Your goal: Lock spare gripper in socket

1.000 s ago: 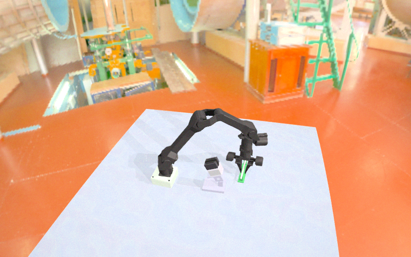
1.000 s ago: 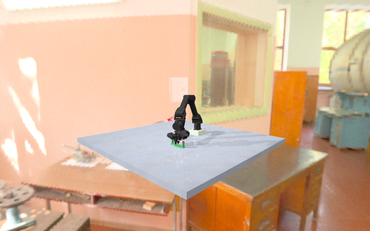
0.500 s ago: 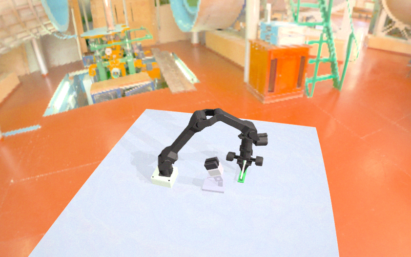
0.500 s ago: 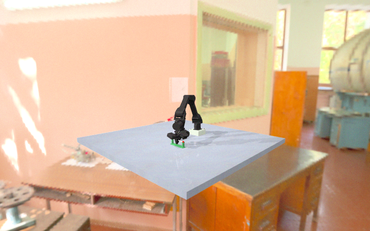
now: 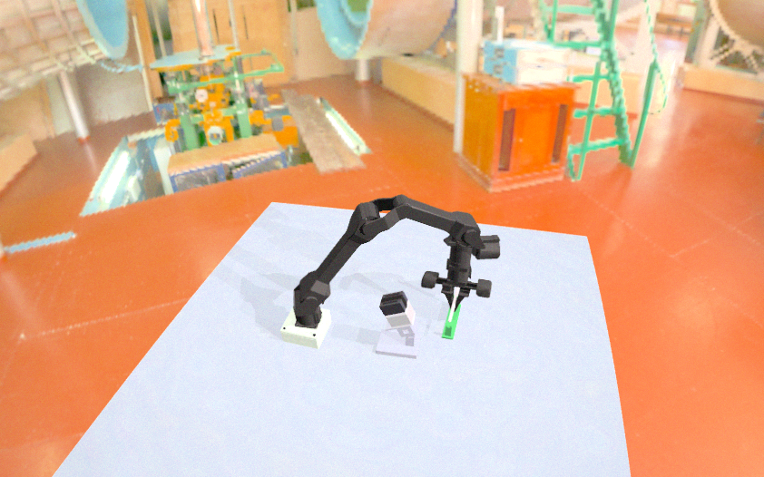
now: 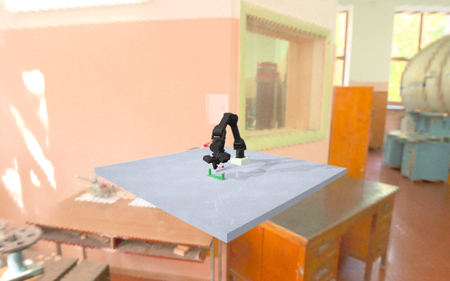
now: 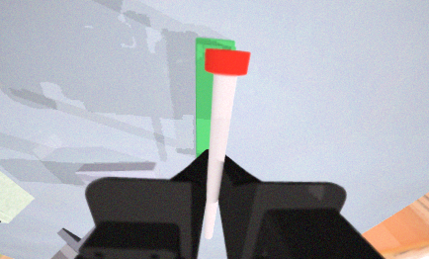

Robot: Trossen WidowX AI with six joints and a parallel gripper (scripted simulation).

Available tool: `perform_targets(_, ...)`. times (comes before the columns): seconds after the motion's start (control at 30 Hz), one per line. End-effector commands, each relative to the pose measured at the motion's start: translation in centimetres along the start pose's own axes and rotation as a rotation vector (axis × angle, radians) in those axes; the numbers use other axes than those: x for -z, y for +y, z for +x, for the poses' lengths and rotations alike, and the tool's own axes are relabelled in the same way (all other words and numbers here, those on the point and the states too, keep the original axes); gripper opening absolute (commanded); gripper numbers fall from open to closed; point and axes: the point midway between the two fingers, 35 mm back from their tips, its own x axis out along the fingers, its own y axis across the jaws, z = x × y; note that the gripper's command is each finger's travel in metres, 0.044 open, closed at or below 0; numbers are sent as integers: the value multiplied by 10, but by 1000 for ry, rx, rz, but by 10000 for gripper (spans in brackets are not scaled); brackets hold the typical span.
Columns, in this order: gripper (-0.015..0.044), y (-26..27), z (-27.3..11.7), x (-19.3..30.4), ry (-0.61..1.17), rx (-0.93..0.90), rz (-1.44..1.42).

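Observation:
My gripper (image 5: 453,304) (image 6: 215,168) (image 7: 212,154) is shut on the white lock pin (image 5: 451,315) (image 7: 222,106). The pin's red head (image 6: 222,166) (image 7: 227,62) points away from the fingers, and its thin white end shows behind them in the wrist view. The pin is held above the green two-post rest (image 5: 447,335) (image 6: 216,177) (image 7: 203,104), apart from it. Left of the rest in the top view, a dark block (image 5: 395,303) sits on a pale body (image 5: 401,318) over a flat lilac plate (image 5: 389,348). Which parts are spare gripper and socket, and how they join, is too small to tell.
The arm's pale base (image 5: 303,337) (image 6: 240,161) stands beyond the lilac plate from the rest. The pale blue table (image 5: 337,408) (image 6: 171,185) bears everything. Part of the arm's pale base shows left of the fingers in the wrist view.

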Motion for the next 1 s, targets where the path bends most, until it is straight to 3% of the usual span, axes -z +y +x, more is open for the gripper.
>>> perform_targets(0.0, 0, 0, -15, 4, -5, 1, 2)
perform_targets(0.63, 7, 1, -23, 7, -3, 5, -17)
perform_targets(0.97, 0, 27, -32, 6, -3, 8, -34)
